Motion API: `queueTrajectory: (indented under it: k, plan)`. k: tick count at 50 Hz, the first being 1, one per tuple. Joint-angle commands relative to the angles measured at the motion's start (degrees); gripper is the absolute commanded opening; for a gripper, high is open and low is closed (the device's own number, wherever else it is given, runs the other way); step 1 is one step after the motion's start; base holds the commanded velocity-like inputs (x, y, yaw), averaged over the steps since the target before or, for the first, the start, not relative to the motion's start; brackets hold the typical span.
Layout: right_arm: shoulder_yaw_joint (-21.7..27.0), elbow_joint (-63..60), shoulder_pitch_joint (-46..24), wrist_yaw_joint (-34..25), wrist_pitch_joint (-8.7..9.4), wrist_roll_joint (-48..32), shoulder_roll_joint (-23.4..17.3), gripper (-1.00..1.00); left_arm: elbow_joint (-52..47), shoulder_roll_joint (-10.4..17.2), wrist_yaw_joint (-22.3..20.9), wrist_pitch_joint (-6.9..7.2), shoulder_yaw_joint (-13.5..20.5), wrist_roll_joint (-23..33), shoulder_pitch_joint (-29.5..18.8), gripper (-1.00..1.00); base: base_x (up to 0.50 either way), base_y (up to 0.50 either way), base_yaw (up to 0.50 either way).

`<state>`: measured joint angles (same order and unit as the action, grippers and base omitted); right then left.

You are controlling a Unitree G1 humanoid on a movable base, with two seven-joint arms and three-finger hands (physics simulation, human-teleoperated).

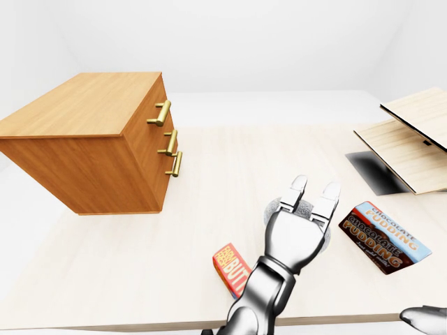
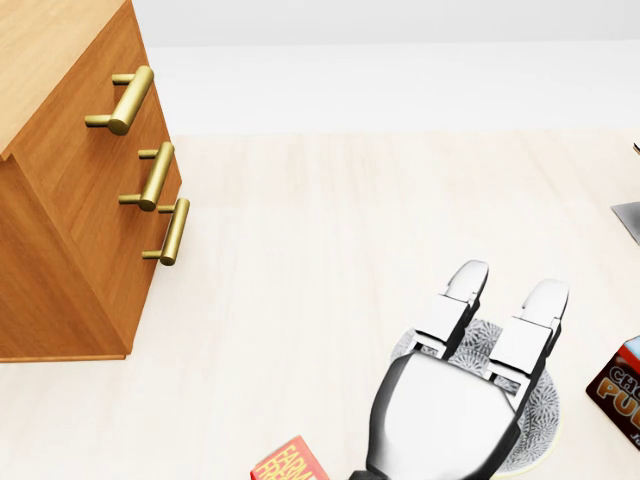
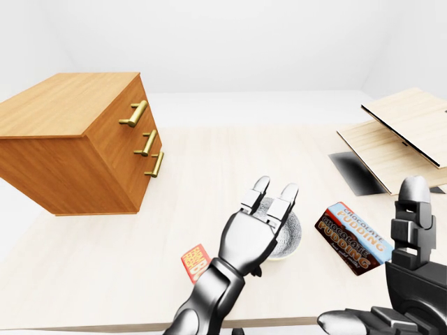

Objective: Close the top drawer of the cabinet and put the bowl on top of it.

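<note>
Left hand [image 2: 452, 395] over the bowl [image 2: 545, 408]
My fingers [image 2: 467, 283] are straight, holding nothing; thumb seemingly hidden. I'd lower squarely, pinch the rim, then lift toward the cabinet [image 1: 91, 125].

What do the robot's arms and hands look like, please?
The left hand has a glossy white-grey back shell, dark edges and blocky segmented fingers with rounded pale tips. Its arm is shiny metallic grey. The right hand looks darker grey. No cables or markings show.

plain white walls [image 1: 279, 42], pale wood tabletop [image 1: 223, 157], tilted light wood panels [image 1: 408, 150] (right edge), soft even light
</note>
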<state>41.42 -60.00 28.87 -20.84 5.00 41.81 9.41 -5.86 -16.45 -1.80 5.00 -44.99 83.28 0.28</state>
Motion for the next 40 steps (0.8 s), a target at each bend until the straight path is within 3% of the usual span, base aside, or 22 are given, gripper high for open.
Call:
queueTrajectory:
  k: [1,16,40]
  plan:
    - [-0.19,0.00,0.06,-0.14,0.00,-0.13,0.07,1.00,2.55,-0.93,0.44,0.00,0.95,-0.25,-0.84,1.00,0.00,0.00,0.00]
    - [-0.80,0.00,0.80,0.11,0.00,0.16,-0.32,1.00,8.77,-2.05,3.51,0.00,1.89,-1.31,-1.68,1.00,0.00,0.00,0.00]
    - [-0.63,0.00,1.27,-0.29,0.00,0.59,-0.17,1.00,16.75,-3.55,5.97,0.00,6.39,-1.62,-5.06,1.00,0.00,0.00,0.00]
